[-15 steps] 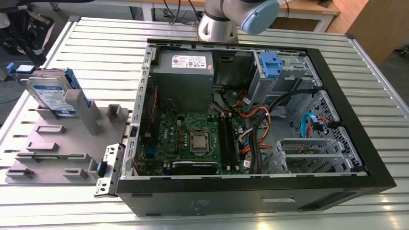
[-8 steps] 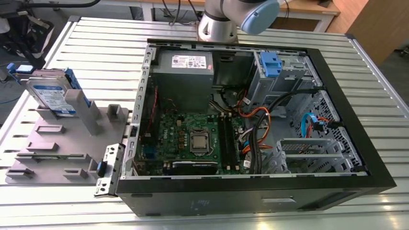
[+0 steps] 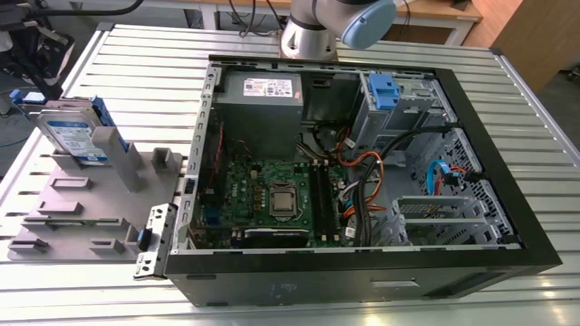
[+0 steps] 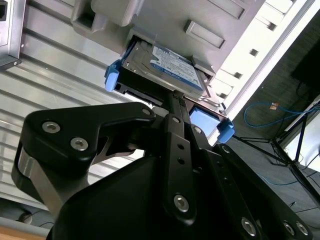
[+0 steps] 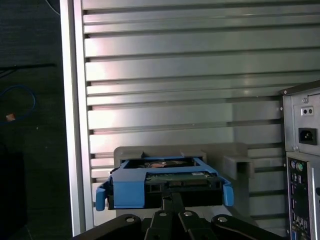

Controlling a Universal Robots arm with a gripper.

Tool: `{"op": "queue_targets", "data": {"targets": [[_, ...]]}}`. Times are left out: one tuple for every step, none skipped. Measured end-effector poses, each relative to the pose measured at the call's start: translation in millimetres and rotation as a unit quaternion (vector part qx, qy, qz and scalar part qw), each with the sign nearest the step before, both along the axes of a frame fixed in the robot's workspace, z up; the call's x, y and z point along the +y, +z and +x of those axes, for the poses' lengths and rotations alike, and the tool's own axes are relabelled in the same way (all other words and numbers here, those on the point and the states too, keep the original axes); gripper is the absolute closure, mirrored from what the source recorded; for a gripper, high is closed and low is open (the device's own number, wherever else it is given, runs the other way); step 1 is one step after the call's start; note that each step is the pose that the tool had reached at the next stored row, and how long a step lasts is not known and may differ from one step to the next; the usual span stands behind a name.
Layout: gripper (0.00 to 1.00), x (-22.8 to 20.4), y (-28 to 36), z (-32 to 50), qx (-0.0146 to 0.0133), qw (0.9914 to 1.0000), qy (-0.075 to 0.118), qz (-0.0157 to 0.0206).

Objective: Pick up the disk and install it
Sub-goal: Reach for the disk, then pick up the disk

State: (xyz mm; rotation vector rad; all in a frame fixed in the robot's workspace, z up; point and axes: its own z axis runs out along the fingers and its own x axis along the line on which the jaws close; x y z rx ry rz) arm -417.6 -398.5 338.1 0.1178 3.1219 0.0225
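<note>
— Disk (image 3: 73,136) picked up yet?
— No. It stands upright in the grey holder (image 3: 91,197) on the tabletop (image 3: 136,54), at the exterior view's left, beside the open computer case (image 3: 507,176).
— And the tool (image 5: 172,190)?
— Fingers together, holding nothing, pointed at the disk in both wrist views. Pickup and installing are both left

The room is lit bright and even from overhead, and the ribs of the slatted table (image 3: 136,61) throw back pale glare, strongest on the upper slats in the first wrist view. It is dimmer inside the open computer case (image 3: 317,282), where shadow pools under the walls. In the second wrist view the black gripper (image 4: 172,100) looms dark against washed-out white slats.
</note>
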Motion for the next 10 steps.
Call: {"op": "queue_targets", "data": {"targets": [[0.89,-0.1,-0.4,-0.3,0.0003,1.00000,0.000,-0.0002],[0.89,-0.2,-1.0,-0.5,0.0004,1.00000,0.000,-0.0003],[0.89,-0.3,-1.7,-0.7,0.0006,1.00000,0.000,-0.0004],[0.89,-0.4,-2.4,-1.0,0.0008,1.00000,0.000,-0.0004],[0.89,-0.4,-3.2,-1.4,0.0011,1.00000,0.000,-0.0005],[0.89,-0.4,-3.8,-1.8,0.0014,1.00000,0.000,-0.0006],[0.89,-0.4,-4.2,-2.2,0.0014,1.00000,0.000,-0.0006],[0.89,-0.5,-4.3,-2.3,0.0014,1.00000,0.000,-0.0007],[0.89,-0.4,-4.4,-3.2,0.0014,1.00000,0.000,-0.0007],[0.89,-0.4,-4.4,-3.9,0.0014,1.00000,0.000,-0.0007]]}}
